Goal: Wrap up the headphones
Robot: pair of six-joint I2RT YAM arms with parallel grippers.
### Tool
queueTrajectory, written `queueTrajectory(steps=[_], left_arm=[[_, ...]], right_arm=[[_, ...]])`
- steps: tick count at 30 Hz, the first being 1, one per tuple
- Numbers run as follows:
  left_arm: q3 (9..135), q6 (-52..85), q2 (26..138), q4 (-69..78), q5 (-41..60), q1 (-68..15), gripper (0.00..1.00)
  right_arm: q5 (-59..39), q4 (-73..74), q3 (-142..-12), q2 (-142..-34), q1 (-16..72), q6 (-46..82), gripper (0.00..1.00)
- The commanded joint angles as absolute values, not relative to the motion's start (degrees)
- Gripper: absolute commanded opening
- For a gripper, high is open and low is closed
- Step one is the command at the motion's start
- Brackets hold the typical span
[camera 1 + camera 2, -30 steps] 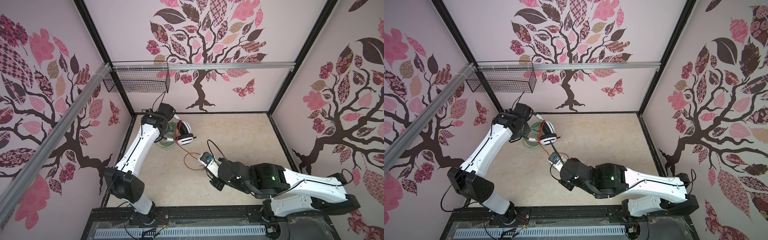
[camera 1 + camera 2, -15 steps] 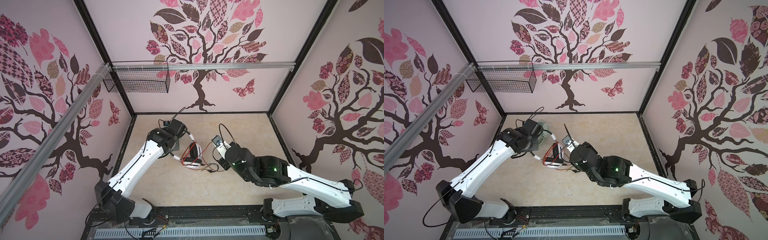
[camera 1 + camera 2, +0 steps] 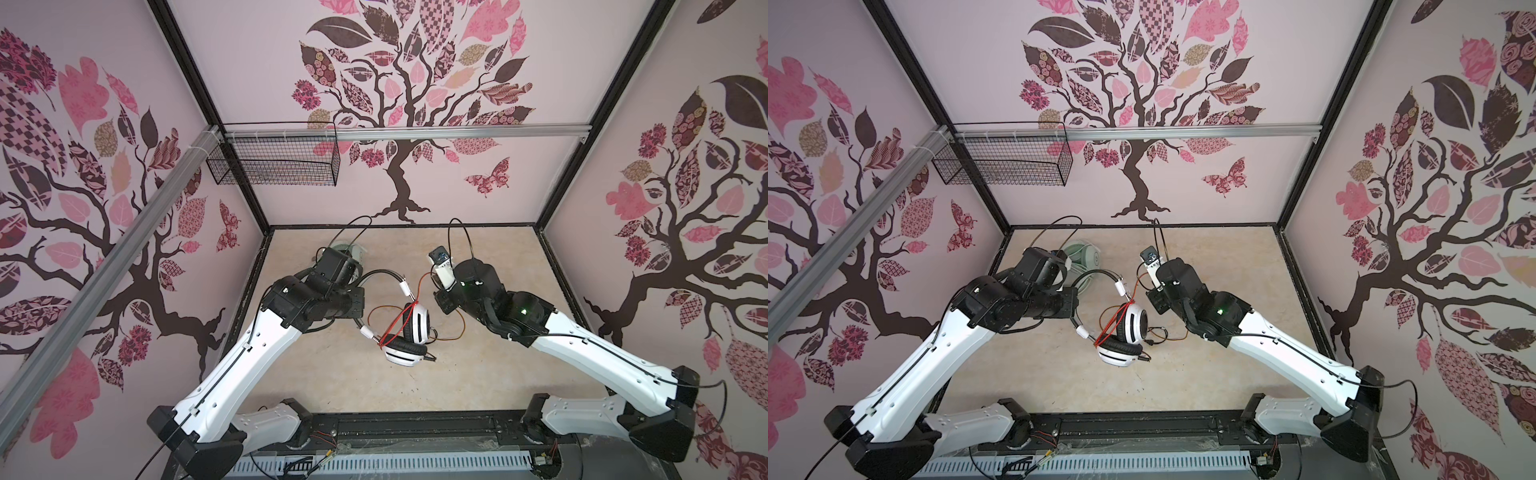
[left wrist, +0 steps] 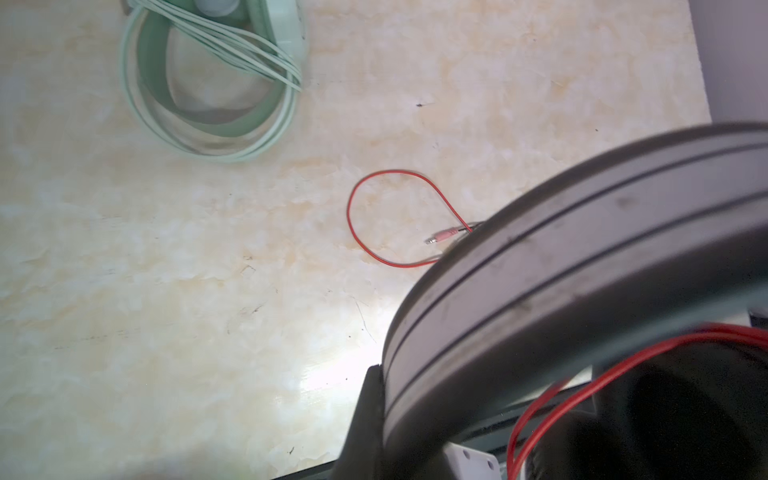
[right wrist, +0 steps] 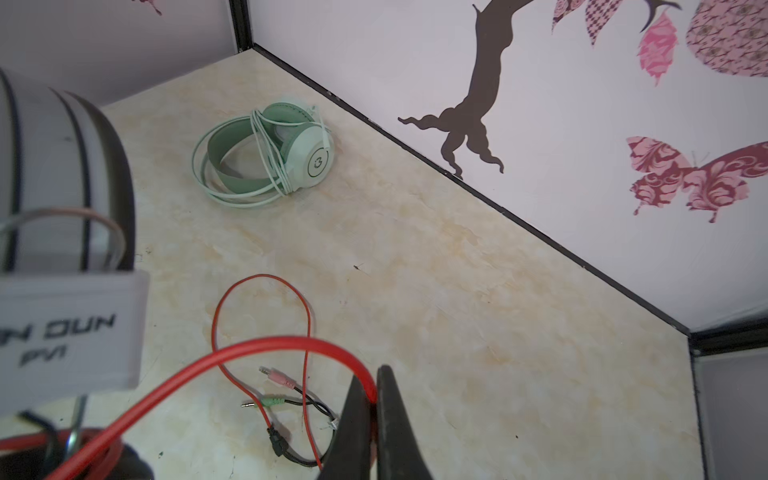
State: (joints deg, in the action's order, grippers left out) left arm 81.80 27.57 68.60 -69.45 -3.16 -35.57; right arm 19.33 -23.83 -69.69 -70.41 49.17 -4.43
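We now hold striped headphones (image 3: 415,326) clear of the mint pair (image 5: 307,158): left claw (image 3: 360,307) clamps band (image 3: 380,272), right claw (image 5: 375,411) pinches red cord (image 5: 282,341) for winding.

The back headphones (image 5: 307,160) lie on the surface (image 3: 478,374) near the rear left corner, behind the left arm (image 3: 257,353). The middle headphones (image 3: 409,332) sit between that arm and the right arm (image 3: 582,349). Their cord (image 5: 282,340) loops over the surface to their right, with the plugs (image 5: 277,379) beside it. A wire basket (image 3: 274,166) hangs on the back wall, above left.
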Motion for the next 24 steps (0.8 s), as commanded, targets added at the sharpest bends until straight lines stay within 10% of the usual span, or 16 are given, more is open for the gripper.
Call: queueTrajectory(steps=[1, 24], left_arm=[[81.1, 27.2, 67.7, -66.4, 2.4, -35.7, 0.0], [90.9, 28.3, 70.2, -71.2, -3.6, -35.7, 0.0]], right_arm=[[14.3, -20.1, -69.0, -72.3, 46.3, -2.7, 0.0], [5.7, -11.3, -50.7, -68.9, 43.9, 6.4, 0.14]])
